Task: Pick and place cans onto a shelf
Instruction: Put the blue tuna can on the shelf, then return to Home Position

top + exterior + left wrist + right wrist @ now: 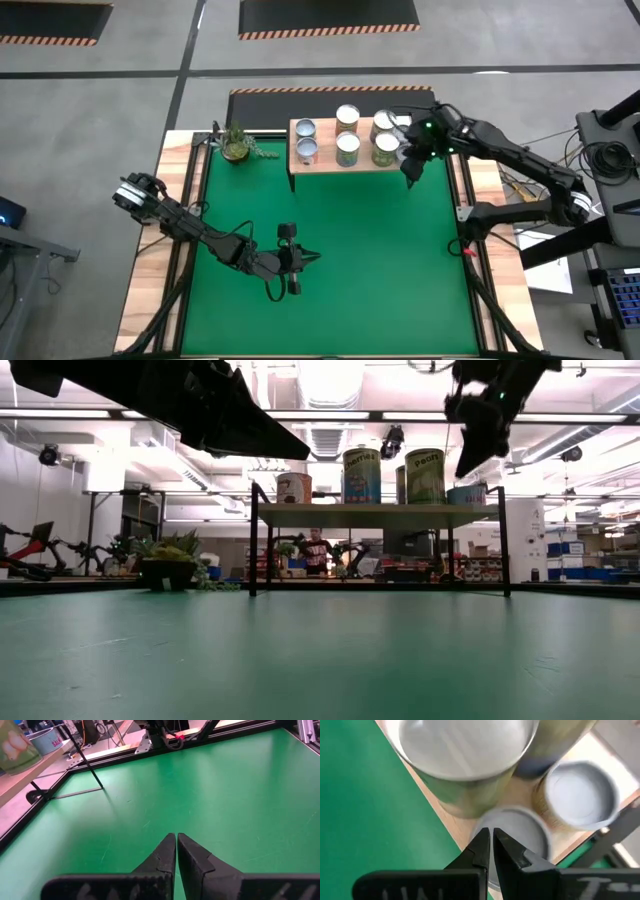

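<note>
**Cans on shelf; both grippers closed and empty**

The cans [347,135] stand grouped on the shelf [330,165] at the table's [380,260] far edge; at least six are countable. Right gripper [409,177] hangs at the shelf's right end, fingers together, holding nothing. Left gripper [293,262] waits over the near table, likewise closed, empty.
</note>
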